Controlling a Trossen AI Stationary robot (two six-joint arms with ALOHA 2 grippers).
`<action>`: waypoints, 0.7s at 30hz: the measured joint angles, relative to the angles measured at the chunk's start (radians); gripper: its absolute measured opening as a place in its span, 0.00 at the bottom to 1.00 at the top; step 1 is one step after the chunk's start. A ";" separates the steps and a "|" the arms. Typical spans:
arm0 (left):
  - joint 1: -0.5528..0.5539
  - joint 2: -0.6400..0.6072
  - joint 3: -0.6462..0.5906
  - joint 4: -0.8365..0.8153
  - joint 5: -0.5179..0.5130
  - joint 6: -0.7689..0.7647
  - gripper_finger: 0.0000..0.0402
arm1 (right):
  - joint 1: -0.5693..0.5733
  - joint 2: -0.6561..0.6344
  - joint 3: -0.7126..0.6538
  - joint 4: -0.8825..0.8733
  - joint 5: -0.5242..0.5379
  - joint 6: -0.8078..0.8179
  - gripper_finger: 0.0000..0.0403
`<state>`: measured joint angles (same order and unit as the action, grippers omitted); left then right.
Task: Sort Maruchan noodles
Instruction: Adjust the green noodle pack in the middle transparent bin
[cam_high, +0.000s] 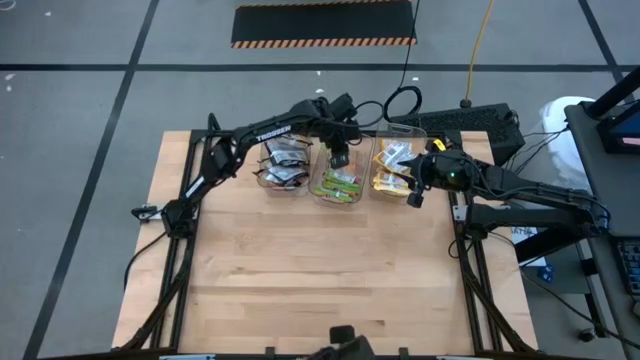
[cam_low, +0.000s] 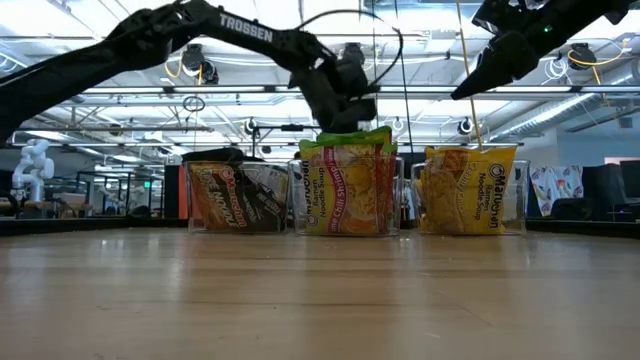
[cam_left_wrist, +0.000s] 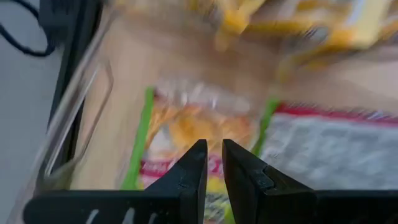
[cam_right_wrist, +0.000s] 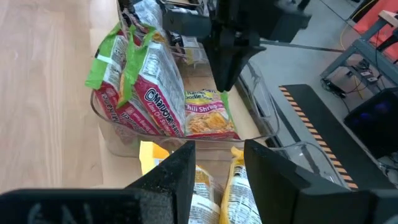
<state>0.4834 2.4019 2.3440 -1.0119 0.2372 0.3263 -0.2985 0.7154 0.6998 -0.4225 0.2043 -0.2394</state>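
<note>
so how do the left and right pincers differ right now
The left pincer hangs over the middle bin of green packets, its fingers a narrow slit apart and empty. The right pincer sits at the bin of yellow packets, fingers wider apart. Neither holds a packet.

- Three clear plastic bins (cam_high: 383, 186) stand side by side at the far edge of the pale wooden table (cam_high: 320, 270).
- Black crinkly packets (cam_high: 285, 163) fill the left bin, lime-green packets (cam_high: 340, 184) the middle, yellow-orange packets (cam_high: 391, 168) the right.
- The left gripper (cam_high: 339, 156) hangs over the middle bin.
- The right gripper (cam_high: 413, 188) sits at the right bin's edge.
</note>
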 joint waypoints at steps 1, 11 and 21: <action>0.007 0.007 -0.001 -0.007 -0.004 0.010 0.14 | 0.000 0.000 0.000 -0.001 0.000 0.000 0.33; 0.075 0.048 -0.001 -0.169 -0.006 0.068 0.14 | 0.000 0.000 0.000 -0.005 0.000 -0.004 0.33; 0.040 0.077 0.000 -0.201 0.059 0.141 0.14 | 0.000 0.000 0.000 -0.007 0.001 -0.007 0.33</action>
<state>0.5238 2.4785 2.3440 -1.2128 0.2962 0.4677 -0.2985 0.7153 0.6998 -0.4296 0.2050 -0.2466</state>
